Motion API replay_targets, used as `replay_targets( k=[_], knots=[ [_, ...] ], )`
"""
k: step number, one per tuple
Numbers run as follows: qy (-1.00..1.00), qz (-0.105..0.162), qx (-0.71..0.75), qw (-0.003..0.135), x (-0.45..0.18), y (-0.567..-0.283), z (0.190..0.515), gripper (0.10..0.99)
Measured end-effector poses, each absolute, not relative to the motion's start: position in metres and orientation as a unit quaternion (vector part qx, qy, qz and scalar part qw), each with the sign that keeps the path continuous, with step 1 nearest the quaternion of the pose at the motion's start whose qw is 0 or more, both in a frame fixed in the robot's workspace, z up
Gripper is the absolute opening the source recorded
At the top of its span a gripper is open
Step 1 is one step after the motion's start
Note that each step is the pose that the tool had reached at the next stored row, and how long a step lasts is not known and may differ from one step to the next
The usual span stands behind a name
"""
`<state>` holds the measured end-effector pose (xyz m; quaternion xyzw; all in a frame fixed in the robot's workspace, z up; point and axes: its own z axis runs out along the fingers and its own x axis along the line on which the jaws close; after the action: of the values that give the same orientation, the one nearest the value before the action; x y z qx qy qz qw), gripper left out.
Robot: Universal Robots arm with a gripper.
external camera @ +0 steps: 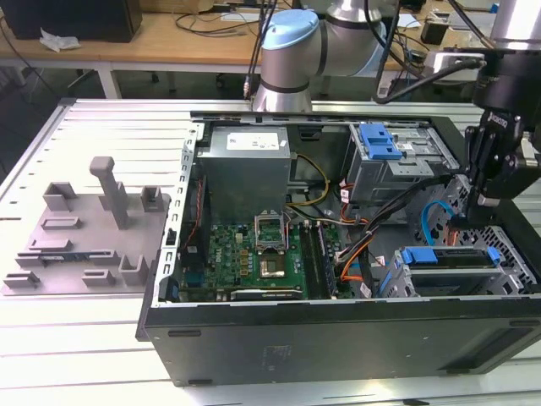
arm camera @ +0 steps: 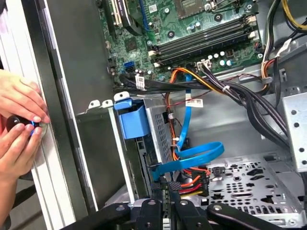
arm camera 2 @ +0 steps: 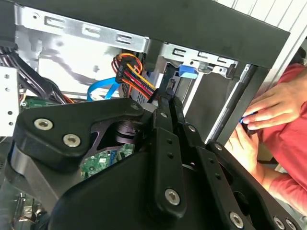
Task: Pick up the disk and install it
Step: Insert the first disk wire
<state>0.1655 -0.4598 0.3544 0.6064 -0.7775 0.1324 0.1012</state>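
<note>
Slatted metal bench carrying the open computer case, a wooden bench behind, the disk in the case's drive cage, claw pinched together close above, a person's hands cut off outside the case.

One robot arm, one open computer case, one grey moulded tray. Inside the case sit one motherboard, one power supply, one blue-framed disk. Two hands of one person.
</note>
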Motion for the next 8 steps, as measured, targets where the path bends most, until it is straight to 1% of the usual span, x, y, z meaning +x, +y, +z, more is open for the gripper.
replay_targets(
  k=[8],
  knots=[
    [-0.780,0.114,0.609,0.085,0.161,-0.476,0.354,0.165]
  ],
)
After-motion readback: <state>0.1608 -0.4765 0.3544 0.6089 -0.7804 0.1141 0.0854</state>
